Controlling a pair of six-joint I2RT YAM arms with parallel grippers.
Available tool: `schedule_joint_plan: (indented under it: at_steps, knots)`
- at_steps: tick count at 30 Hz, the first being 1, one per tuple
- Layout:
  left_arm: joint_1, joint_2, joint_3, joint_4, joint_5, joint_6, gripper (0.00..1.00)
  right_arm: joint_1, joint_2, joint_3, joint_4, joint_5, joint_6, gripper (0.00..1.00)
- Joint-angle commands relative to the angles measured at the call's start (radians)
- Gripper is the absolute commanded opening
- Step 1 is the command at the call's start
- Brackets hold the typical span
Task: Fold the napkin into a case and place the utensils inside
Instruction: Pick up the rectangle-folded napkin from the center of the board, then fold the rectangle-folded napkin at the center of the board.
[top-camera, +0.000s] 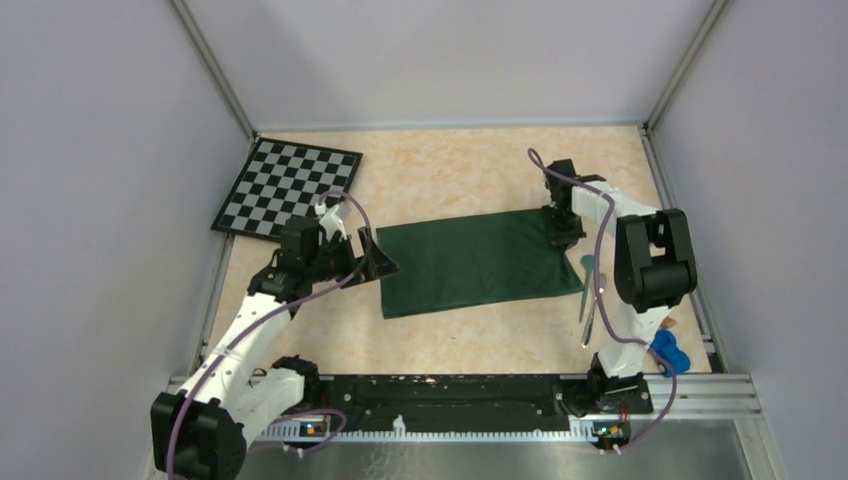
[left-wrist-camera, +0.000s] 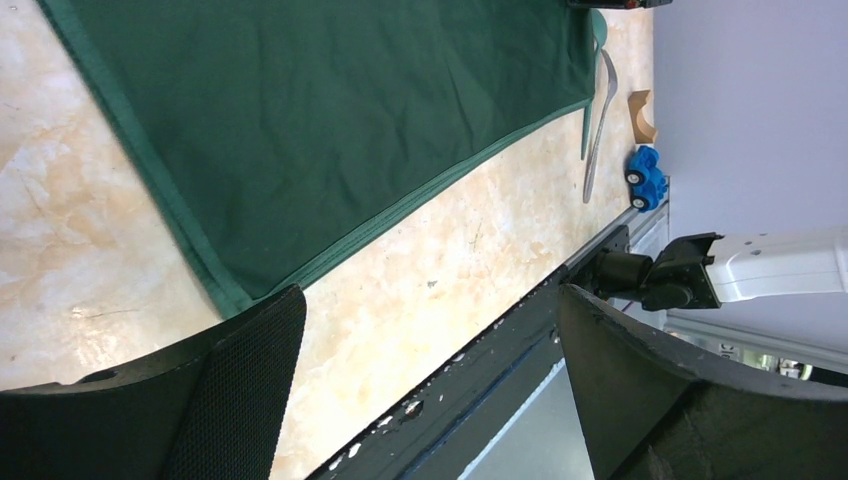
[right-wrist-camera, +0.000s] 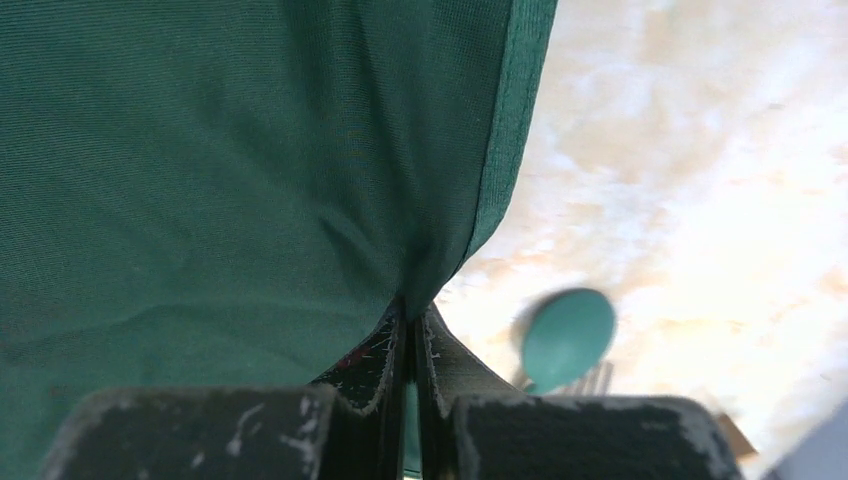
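The dark green napkin (top-camera: 470, 260) lies flat on the table as a wide rectangle; no narrow case is in view. My right gripper (top-camera: 565, 232) is shut on the napkin's right edge (right-wrist-camera: 490, 180), and the cloth puckers up between its closed jaws (right-wrist-camera: 412, 310). My left gripper (top-camera: 375, 255) hovers open over the middle of the napkin's left edge, holding nothing (left-wrist-camera: 430, 300). The utensils lie just right of the napkin: a silver fork (top-camera: 590, 312) (left-wrist-camera: 598, 120) and a piece with a round teal head (top-camera: 587, 263) (right-wrist-camera: 567, 338).
A black-and-white checkered board (top-camera: 288, 187) lies at the back left. A blue toy car (top-camera: 668, 352) (left-wrist-camera: 647, 175) and a small tan wooden piece (top-camera: 670, 323) (left-wrist-camera: 645, 115) sit near the right arm's base. A black rail (top-camera: 450, 395) runs along the near edge.
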Motion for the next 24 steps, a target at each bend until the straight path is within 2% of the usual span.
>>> schedule_joint_plan:
  at_steps: [1,8,18,24]
  knots:
    - [-0.001,0.004,-0.005,0.078,0.039,-0.033,0.99,0.003,-0.095,0.052,-0.019,0.158,-0.081,0.00]
    - [0.000,-0.015,-0.012,0.072,0.018,-0.035,0.99,0.068,-0.108,0.076,-0.036,0.150,-0.089,0.00]
    - [0.000,-0.050,-0.023,0.039,-0.044,-0.008,0.99,0.383,-0.051,0.245,-0.144,0.074,0.034,0.00]
    - [0.001,-0.069,-0.026,0.011,-0.086,-0.009,0.99,0.498,0.061,0.398,-0.181,-0.080,0.148,0.00]
